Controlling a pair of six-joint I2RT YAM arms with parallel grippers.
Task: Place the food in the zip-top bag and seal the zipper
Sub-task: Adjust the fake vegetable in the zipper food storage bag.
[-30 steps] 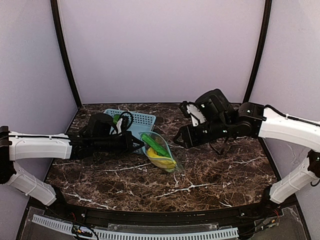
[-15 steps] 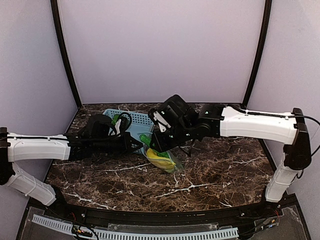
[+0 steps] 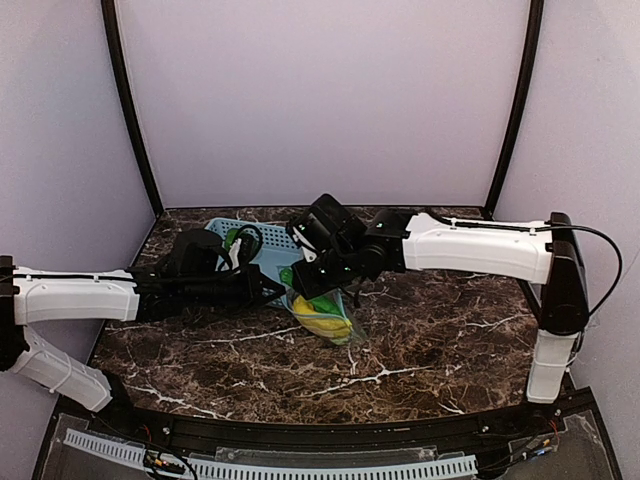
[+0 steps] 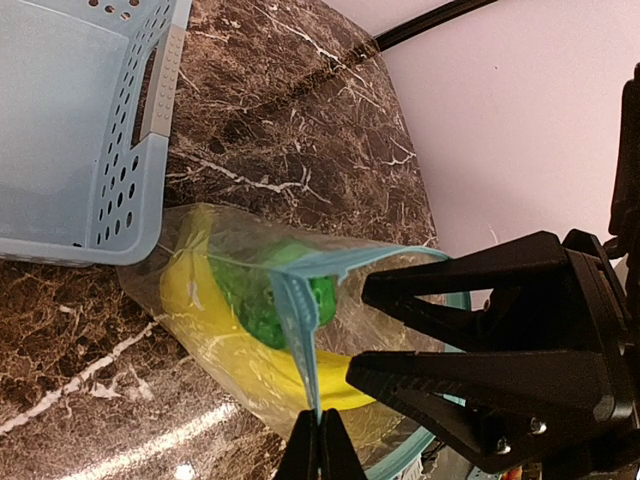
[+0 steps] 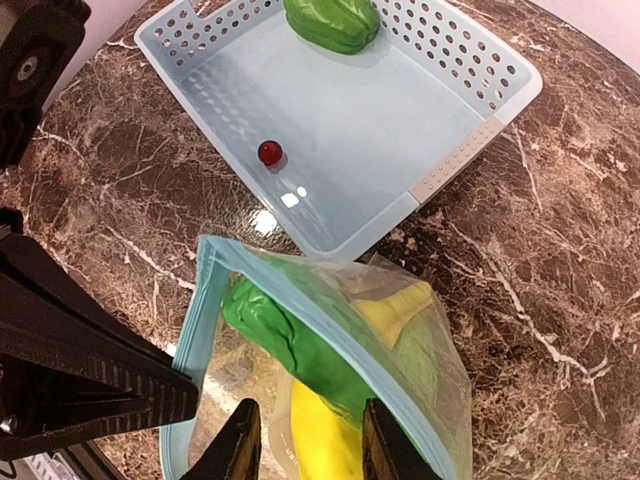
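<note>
- Presently, the small clear crinkly zip-top bag (image 3: 325, 312) lies on the dark marbled table (image 3: 450, 340) at centre frame in the top view. It is just beside the light-blue slotted plastic basket (image 5: 380, 130).
- Its thin light-blue zipper strip (image 4: 298, 330) runs from upper left to lower right in the right wrist view, and the mouth gapes.
- Left gripper (image 4: 320, 442): pressed together on the strip, at the bottom edge of its own view.
- Right gripper (image 5: 312, 440): part spread directly above the mouth, clamping nothing visible. Its arm is stretched far across, wrist pitched down.
- The yellow plastic banana (image 4: 195, 300) and one long green cucumber-like piece (image 5: 285, 335) are inside the bag. The dark green bell pepper (image 5: 330, 22) sits in the basket, upper frame.
- Judgement: the free lip lies just below the right claw, which is the nearer one.
</note>
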